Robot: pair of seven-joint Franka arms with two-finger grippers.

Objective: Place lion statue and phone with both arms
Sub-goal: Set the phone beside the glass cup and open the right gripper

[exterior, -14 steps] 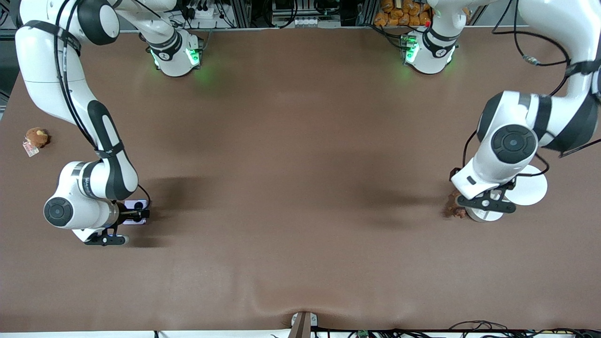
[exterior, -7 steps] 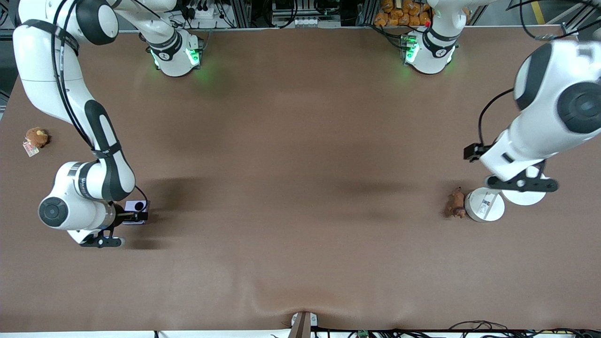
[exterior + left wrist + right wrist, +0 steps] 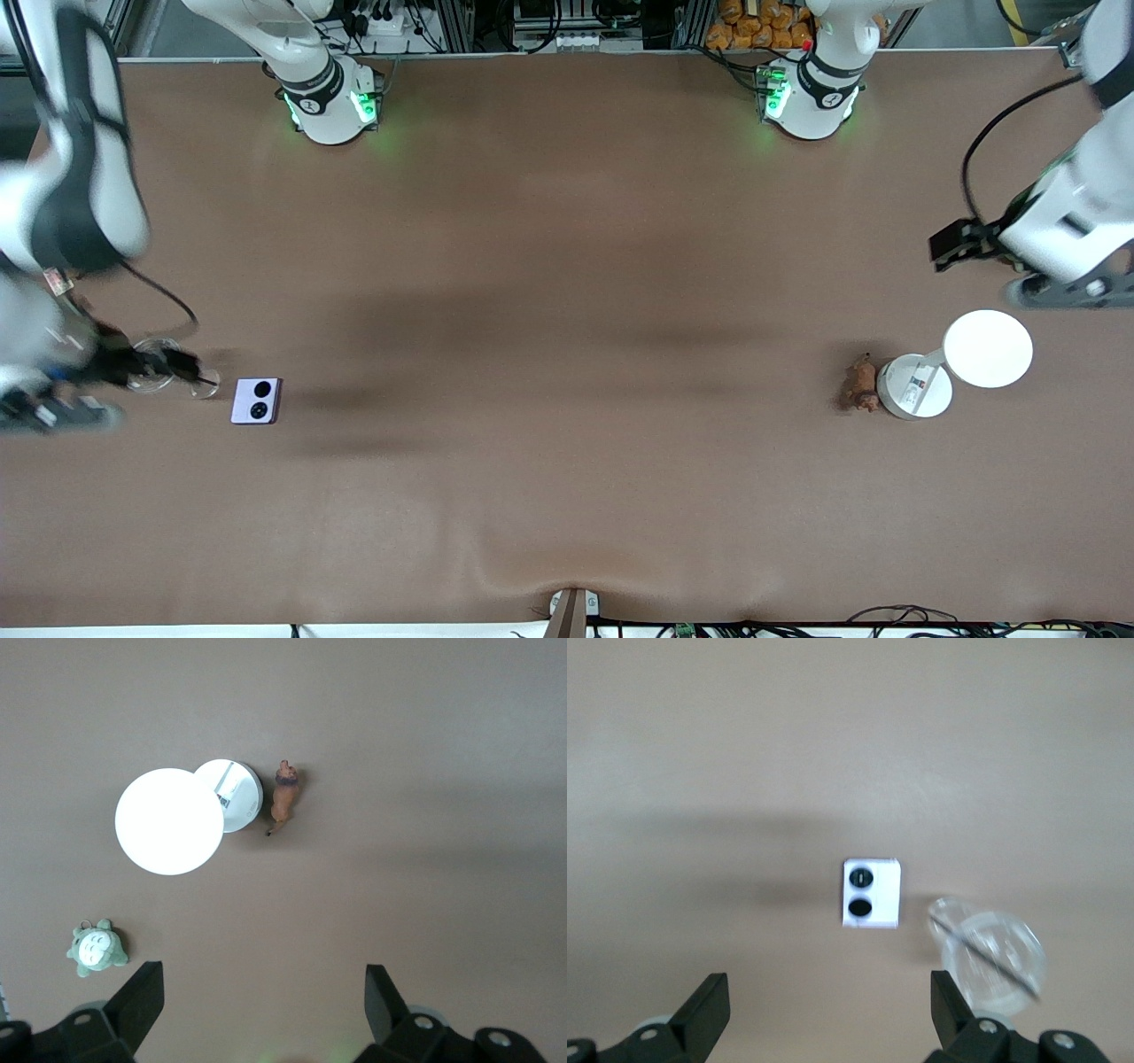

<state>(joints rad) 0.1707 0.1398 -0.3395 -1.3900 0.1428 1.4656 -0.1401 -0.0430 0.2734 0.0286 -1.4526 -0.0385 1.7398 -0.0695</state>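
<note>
The lavender phone [image 3: 257,400] lies flat on the brown table near the right arm's end, its two black camera circles facing up; it also shows in the right wrist view [image 3: 871,893]. The orange-brown lion statue [image 3: 858,385] lies near the left arm's end, touching a small white round base [image 3: 914,387]; it also shows in the left wrist view [image 3: 284,797]. My right gripper [image 3: 829,1014] is open and empty, raised at the table's end [image 3: 53,414] near the phone. My left gripper [image 3: 264,1010] is open and empty, raised at the other table end [image 3: 1067,291], away from the lion.
A larger white disc [image 3: 988,348] overlaps the small white base. A clear drinking glass sits beside the phone toward the right arm's end. A grey-green plush [image 3: 96,948] lies on the table in the left wrist view.
Both arms have lifted and swung outward to the table ends. The right gripper has left the phone on the table; the left gripper has moved away from the lion and white base.
</note>
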